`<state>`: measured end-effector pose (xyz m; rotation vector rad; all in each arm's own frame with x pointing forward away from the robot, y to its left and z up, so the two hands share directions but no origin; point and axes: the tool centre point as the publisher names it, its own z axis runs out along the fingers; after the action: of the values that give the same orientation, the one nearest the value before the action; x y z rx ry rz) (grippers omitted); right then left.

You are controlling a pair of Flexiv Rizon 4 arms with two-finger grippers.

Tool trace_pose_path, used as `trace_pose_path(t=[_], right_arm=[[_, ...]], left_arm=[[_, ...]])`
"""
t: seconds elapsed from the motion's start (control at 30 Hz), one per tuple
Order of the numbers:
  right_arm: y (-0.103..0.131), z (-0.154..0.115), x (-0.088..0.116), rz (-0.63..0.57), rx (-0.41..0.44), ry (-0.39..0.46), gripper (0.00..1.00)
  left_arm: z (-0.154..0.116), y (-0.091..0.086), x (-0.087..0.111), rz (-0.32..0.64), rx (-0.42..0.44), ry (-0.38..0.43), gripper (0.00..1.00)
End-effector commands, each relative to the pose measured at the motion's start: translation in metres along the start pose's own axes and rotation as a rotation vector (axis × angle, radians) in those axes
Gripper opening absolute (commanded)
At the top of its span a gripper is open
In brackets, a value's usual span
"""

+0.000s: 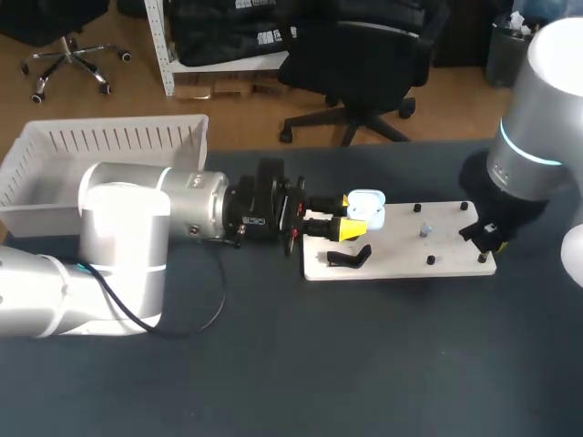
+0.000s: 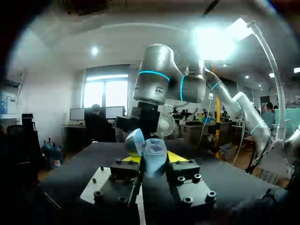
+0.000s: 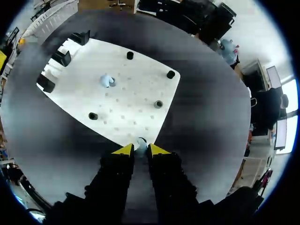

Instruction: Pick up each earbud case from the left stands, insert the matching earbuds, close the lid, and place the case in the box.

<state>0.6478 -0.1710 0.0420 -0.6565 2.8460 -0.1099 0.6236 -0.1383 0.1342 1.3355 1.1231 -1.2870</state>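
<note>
I'm clamping the open case point(image 1: 367, 208) in the left gripper point(image 1: 349, 216) at the board's point(image 1: 401, 252) left end — right gripper point(image 3: 141, 150) pinching an earbud point(image 3: 141, 142) at its corner; inserting, closing, boxing remaining.

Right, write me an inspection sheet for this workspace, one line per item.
Surface: dark table carrying a white pegged board.
Job's things: open earbud case held over the board's left end; black stand on the board, holding nothing; pale blue piece, likely an earbud, lying on the board; white box at the table's far left corner.
Clutter: nothing seen.
Grippers: left gripper shut on the earbud case; right gripper at the board's right edge with a small pale piece at it, grip unreadable.
Cables: black cable looping from the left arm onto the table.
Surroundings: nothing seen reaching over the table.
</note>
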Motion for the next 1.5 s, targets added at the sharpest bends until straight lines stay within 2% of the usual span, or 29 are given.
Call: trace_pose_path(t=[0.03, 0.17, 0.27, 0.47, 0.57, 0.63, 0.83, 0.97, 1.07, 1.5], right_arm=[[0.005, -0.027, 0.01, 0.007, 0.045, -0.03, 0.0], [0.012, -0.063, 0.01, 0.054, 0.083, -0.052, 0.0], [0.02, -0.094, 0.008, 0.129, 0.108, -0.028, 0.0], [0.056, -0.154, 0.001, 0.201, 0.089, 0.025, 0.0], [0.078, -0.172, -0.006, 0.217, 0.046, 0.033, 0.0], [0.095, -0.182, -0.012, 0.21, 0.051, 0.03, 0.0], [0.13, -0.191, -0.025, 0.189, 0.076, 0.03, 0.0], [0.15, -0.184, -0.033, 0.177, 0.096, 0.084, 0.0], [0.161, -0.183, -0.035, 0.206, 0.076, 0.095, 0.0], [0.161, -0.183, -0.035, 0.206, 0.076, 0.095, 0.0]], left_arm=[[0.0, 0.001, 0.001, 0.001, 0.001, -0.002, 0.0], [0.0, 0.001, 0.001, 0.001, 0.001, -0.002, 0.0], [0.0, 0.001, 0.001, 0.001, 0.001, -0.002, 0.0], [0.0, 0.001, 0.001, 0.001, 0.001, -0.002, 0.0], [0.0, 0.001, 0.001, 0.001, 0.001, -0.002, 0.0], [0.0, 0.001, 0.001, 0.001, 0.001, -0.002, 0.0], [0.0, 0.001, 0.001, 0.001, 0.001, -0.002, 0.0], [0.0, 0.001, 0.001, 0.001, 0.001, -0.002, 0.0], [0.0, 0.001, 0.001, 0.001, 0.001, -0.002, 0.0], [0.0, 0.001, 0.001, 0.001, 0.001, -0.002, 0.0]])
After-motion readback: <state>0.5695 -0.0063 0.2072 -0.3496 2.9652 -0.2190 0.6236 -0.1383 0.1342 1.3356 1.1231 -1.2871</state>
